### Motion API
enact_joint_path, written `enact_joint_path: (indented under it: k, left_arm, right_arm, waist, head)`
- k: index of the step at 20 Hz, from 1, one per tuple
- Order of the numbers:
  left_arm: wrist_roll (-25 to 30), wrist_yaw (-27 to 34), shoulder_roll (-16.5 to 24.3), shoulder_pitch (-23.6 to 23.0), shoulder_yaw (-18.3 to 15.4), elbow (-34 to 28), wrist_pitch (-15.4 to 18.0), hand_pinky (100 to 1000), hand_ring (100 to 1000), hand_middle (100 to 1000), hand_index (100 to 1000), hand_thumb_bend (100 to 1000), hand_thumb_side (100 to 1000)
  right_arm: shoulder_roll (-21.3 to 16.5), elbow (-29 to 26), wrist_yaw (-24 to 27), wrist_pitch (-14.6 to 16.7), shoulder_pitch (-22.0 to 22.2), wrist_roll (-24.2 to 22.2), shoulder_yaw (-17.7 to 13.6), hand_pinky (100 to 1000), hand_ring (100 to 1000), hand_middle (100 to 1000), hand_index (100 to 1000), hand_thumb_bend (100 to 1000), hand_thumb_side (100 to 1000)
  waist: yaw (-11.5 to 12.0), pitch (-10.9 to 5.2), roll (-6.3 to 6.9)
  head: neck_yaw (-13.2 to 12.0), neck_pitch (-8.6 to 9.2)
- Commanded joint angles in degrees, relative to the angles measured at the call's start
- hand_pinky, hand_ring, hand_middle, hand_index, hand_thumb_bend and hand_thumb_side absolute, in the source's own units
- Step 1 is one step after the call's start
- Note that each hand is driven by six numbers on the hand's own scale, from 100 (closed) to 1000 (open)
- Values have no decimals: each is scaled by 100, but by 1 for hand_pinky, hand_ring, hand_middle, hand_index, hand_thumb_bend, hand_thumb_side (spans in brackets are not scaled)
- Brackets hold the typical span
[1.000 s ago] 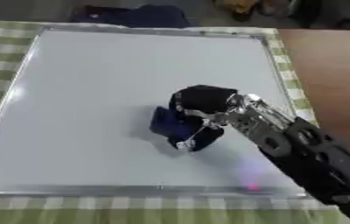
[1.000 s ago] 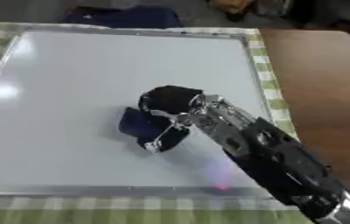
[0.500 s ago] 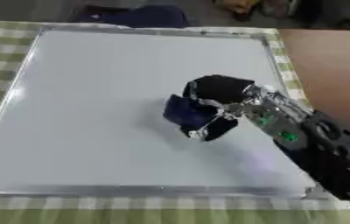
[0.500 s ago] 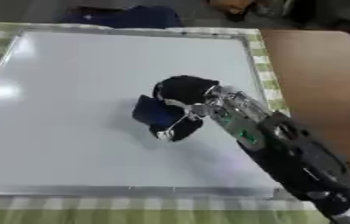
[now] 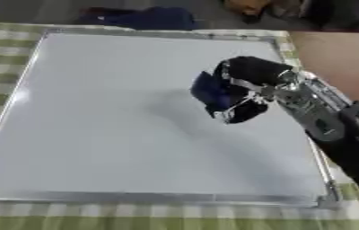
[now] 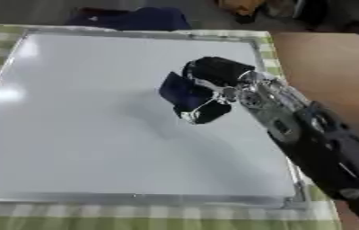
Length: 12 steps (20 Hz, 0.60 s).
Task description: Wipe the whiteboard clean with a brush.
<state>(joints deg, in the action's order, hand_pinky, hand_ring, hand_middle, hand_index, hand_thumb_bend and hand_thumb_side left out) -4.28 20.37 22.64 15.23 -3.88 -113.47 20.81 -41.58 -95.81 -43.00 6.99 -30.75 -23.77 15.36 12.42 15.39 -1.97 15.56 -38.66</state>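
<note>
On the right half of the whiteboard (image 5: 120,130), a little above its middle height, the robot's right hand (image 5: 249,85) holds a dark blue brush (image 5: 210,92) above the white surface. The fingers (image 5: 242,114) and thumb are curled round the brush, so that only its left part shows beyond the black hand; the rest is hidden under the palm. The right arm (image 5: 332,130), black with silver joints, comes in from the lower right corner and crosses the whiteboard's right frame edge on its way to the hand. A soft shadow lies on the board just below and left of the brush. The whiteboard itself is a large white panel in a thin silver frame, slightly askew in both eye views, and its surface looks plain white everywhere the hand does not cover it; no writing can be made out. It lies on a green and white checked cloth (image 5: 2,58), which shows as a strip along the board's left edge, below its bottom edge and as a narrow band past its right edge. Right of that band, beyond the board's upper right corner, bare brown tabletop (image 6: 324,63) shows. Just past the board's top edge, near its middle, lies a dark blue bundle of fabric (image 6: 132,19); what it is cannot be told.
</note>
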Motion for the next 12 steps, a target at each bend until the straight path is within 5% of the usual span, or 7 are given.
enact_joint_path:
  k: [1,12]
  left_arm:
    - [-24,-26,98,57,-78,-112,5,537,639,583,546,160,977]
    - [-2,-73,78,111,-95,-112,29,535,636,582,542,147,990]
  right_arm:
    - [-417,-123,236,-146,-39,111,-285,649,759,322,100,130,479]
    - [-1009,288,571,-369,102,408,-861,653,724,325,100,124,481]
  waist:
    - [9,-57,20]
    - [133,155,2]
  head:
    - [-47,75]
    - [-93,209]
